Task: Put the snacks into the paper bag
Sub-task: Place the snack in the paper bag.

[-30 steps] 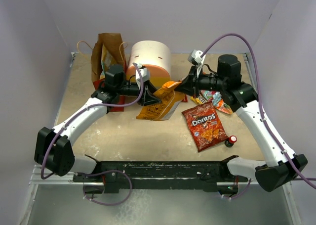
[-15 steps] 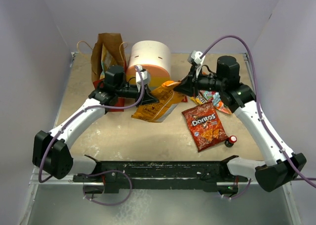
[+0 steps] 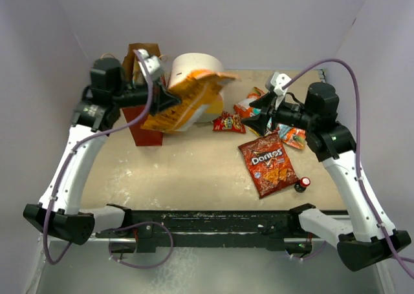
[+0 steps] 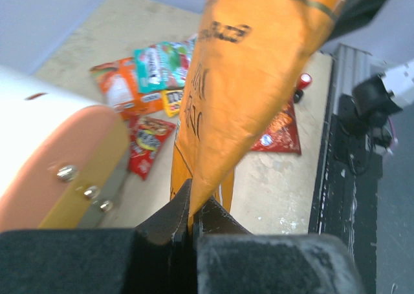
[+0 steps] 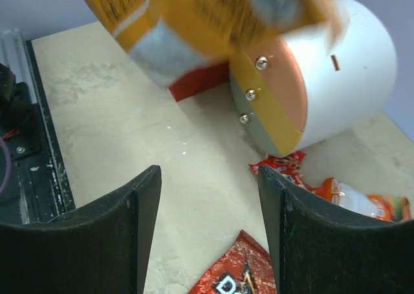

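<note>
My left gripper (image 3: 168, 103) is shut on a corner of a large orange-yellow chip bag (image 3: 189, 99), which hangs in the air in front of the drawer unit, just right of the paper bag (image 3: 140, 63). In the left wrist view the jaws (image 4: 192, 200) pinch the bag's edge (image 4: 252, 68). My right gripper (image 3: 255, 114) is open and empty (image 5: 210, 178), over the small snack packets above the red Doritos bag (image 3: 268, 163). A small red packet (image 3: 228, 122) and several small orange and teal packets (image 3: 250, 103) lie near the drawer unit.
The round cream-orange-yellow drawer unit (image 3: 197, 68) stands right of the paper bag. A small dark bottle with a red cap (image 3: 301, 183) stands right of the Doritos bag. The black base rail (image 3: 213, 220) runs along the near edge.
The left arm lifted the orange chip bag higher and left toward the paper bag. The right gripper let go of it, opened and drew back to the right.
</note>
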You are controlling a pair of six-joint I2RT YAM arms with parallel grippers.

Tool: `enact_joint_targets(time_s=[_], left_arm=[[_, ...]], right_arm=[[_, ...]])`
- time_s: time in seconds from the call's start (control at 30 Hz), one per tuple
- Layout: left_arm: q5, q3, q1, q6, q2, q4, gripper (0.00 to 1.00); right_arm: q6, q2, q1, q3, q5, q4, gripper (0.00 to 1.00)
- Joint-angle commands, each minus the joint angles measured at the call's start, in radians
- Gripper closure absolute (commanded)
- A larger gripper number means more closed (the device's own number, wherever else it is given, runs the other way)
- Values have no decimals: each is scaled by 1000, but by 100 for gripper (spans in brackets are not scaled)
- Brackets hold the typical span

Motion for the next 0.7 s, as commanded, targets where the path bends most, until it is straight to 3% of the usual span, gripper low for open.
enact_joint_targets(time_s=[0.0,0.17,0.4,0.67], left_arm=[[-30,221,122,-107,-8,-128,100],[-159,409,207,-166,42,-248,100],[-158,593,371,-254,133,-317,100],[-180,770,476,-258,313,-400,100]], right_arm=[[-33,-37,-28,6,21,-10,36],[-29,-34,-46,1,23,7,35],[-15,-37,-55,-8,9,19,33],[-12,-47,-55,-17,-9,19,31]])
